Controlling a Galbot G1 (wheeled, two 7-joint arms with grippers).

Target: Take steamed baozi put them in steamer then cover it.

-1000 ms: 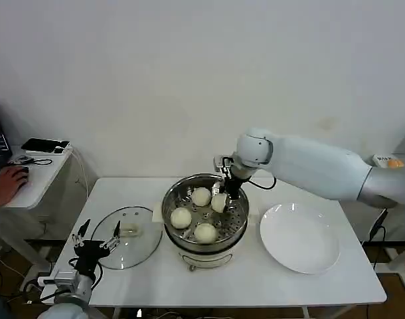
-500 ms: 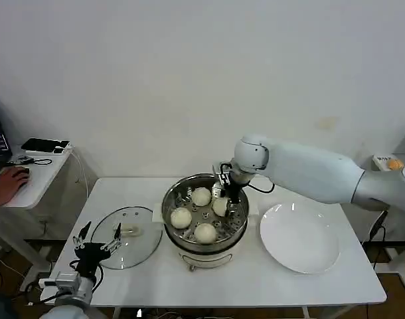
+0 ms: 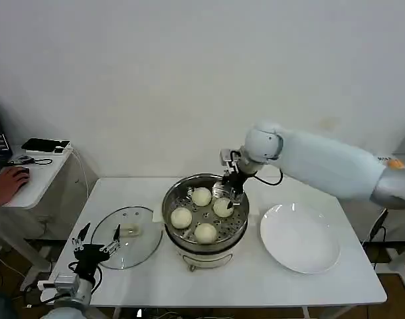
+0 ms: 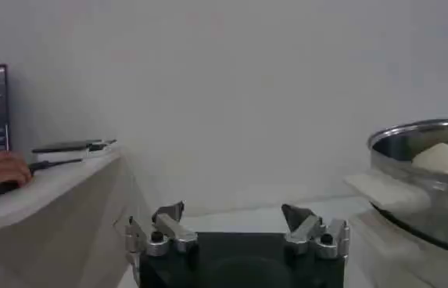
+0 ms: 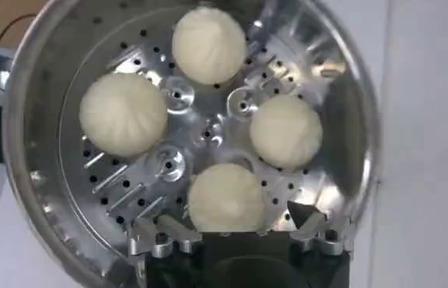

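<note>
Right end effector [image 3: 233, 188] now above baozi [image 3: 222, 207].

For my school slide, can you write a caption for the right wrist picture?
The open right gripper hovers over four steamed baozi sitting in the steamer.

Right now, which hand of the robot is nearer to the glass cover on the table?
The left hand. It hovers open at the cover's near-left edge. The right hand, also open, is above the steamer, over its far right side.
</note>
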